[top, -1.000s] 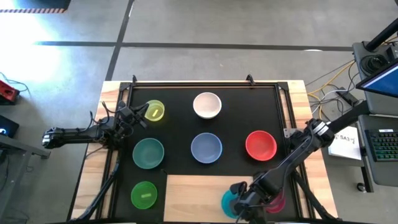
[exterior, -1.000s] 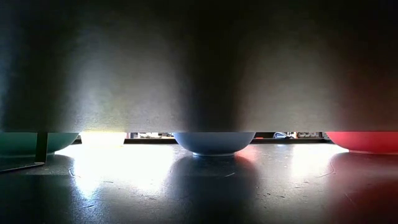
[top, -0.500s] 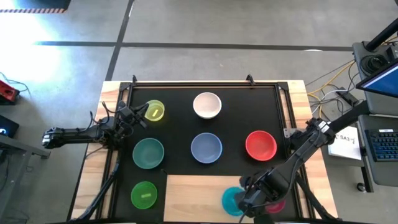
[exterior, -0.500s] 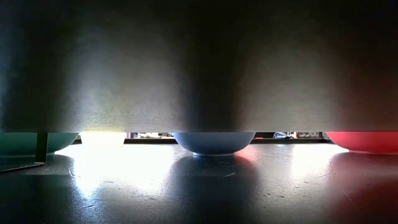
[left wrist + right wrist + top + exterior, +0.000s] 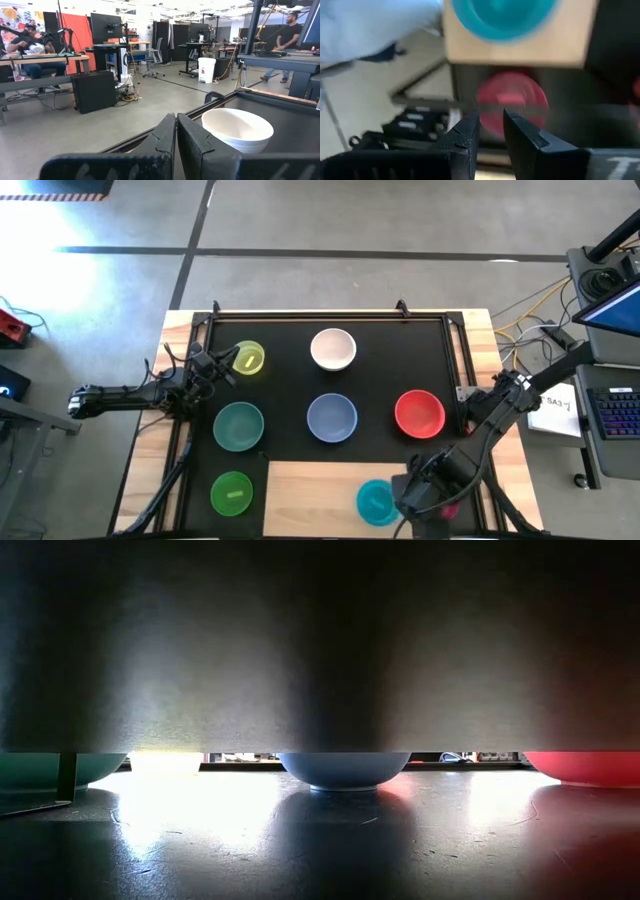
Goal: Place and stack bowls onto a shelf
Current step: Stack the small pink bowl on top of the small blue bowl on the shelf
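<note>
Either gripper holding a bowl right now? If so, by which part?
Nothing held. Right gripper is empty, fingers slightly apart, over the magenta bowl; cyan bowl sits free on the shelf. Left gripper is shut, empty.

Workshop clutter around the tabletop (image 5: 480, 322).
Black mat (image 5: 385, 375) across its middle; keyboard (image 5: 618, 412) and paper sheet (image 5: 556, 412) alongside; seated person (image 5: 31, 45), white bin (image 5: 205, 69) beyond.

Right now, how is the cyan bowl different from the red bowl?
The cyan bowl is smaller; the red bowl is plainly bigger. The cyan bowl sits on the pale wooden shelf, while the red bowl rests on the black mat. The right pincer is right beside the cyan bowl; the red bowl lies farther from it. Both are round, upright and empty.
</note>
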You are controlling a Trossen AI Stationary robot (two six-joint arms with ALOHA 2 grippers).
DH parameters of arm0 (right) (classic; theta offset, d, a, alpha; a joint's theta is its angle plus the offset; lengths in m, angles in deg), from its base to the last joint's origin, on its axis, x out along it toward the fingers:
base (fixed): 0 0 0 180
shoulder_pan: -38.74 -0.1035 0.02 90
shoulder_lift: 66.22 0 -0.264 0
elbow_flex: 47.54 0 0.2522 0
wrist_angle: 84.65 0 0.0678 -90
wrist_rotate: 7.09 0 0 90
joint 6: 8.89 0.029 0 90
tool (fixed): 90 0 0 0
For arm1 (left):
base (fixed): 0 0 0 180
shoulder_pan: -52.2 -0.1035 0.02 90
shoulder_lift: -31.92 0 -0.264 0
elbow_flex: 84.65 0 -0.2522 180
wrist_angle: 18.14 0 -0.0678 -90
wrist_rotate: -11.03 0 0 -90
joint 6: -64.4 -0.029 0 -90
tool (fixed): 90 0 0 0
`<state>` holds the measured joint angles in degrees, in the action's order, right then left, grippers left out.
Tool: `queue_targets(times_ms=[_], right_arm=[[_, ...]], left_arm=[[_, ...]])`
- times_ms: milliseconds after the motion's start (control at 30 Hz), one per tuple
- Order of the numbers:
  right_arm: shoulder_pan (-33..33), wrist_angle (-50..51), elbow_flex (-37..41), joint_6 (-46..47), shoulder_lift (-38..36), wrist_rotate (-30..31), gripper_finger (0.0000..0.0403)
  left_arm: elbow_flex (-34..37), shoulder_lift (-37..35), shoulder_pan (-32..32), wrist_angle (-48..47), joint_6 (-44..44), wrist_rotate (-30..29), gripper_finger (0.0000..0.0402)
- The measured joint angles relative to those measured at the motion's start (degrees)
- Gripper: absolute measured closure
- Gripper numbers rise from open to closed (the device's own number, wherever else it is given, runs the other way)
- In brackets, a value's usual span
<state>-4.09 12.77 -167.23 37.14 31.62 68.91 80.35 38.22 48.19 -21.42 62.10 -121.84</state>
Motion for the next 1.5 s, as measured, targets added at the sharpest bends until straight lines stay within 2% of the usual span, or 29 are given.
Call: queue_targets(times_ms=[100, 233, 300, 400, 467, 667, 800, 1033, 1300, 1500], right_arm=[[-1.73, 3.79, -1.20, 2.56, -0.32, 0.02, 0.0326], [-4.45, 3.50, -1.76, 5.23, -2.62, 0.61, 0.0326], [-5.89, 3.48, -0.83, 8.28, -4.09, 3.37, 0.0326], [-8.57, 3.56, 2.20, 13.35, -6.52, 10.56, 0.0326], [-10.30, 3.53, 4.53, 16.30, -7.98, 12.59, 0.0326], [-15.28, 2.68, 11.00, 24.36, -11.18, 12.53, 0.0326], [-16.61, -1.91, 15.75, 28.90, -12.56, 12.91, 0.0326], [-16.70, -13.23, 24.93, 25.84, -12.66, 14.16, 0.0326], [-17.20, -20.55, 33.68, 31.08, -12.66, 12.54, 0.0322], [-17.57, -24.32, 36.35, 32.31, -12.66, 11.02, 0.0303]], left_arm=[[0.00, 0.00, 0.00, 0.00, -0.01, 0.00, 0.0402], [0.02, 0.00, -0.02, 0.00, 0.01, -0.02, 0.0402], [0.02, 0.00, -0.01, -0.01, 0.01, -0.01, 0.0402], [0.02, 0.00, 0.00, -0.01, 0.01, 0.00, 0.0402], [0.02, -0.02, -0.02, 0.00, 0.01, 0.00, 0.0402], [0.02, -0.02, -0.02, 0.00, 0.00, -0.02, 0.0402], [0.02, 0.00, -0.02, 0.00, 0.01, 0.00, 0.0402], [0.01, -0.02, -0.02, -0.01, 0.01, -0.02, 0.0402], [0.01, -0.02, -0.01, -0.01, 0.00, -0.01, 0.0402], [0.02, -0.01, -0.02, 0.00, 0.00, 0.00, 0.0402]])
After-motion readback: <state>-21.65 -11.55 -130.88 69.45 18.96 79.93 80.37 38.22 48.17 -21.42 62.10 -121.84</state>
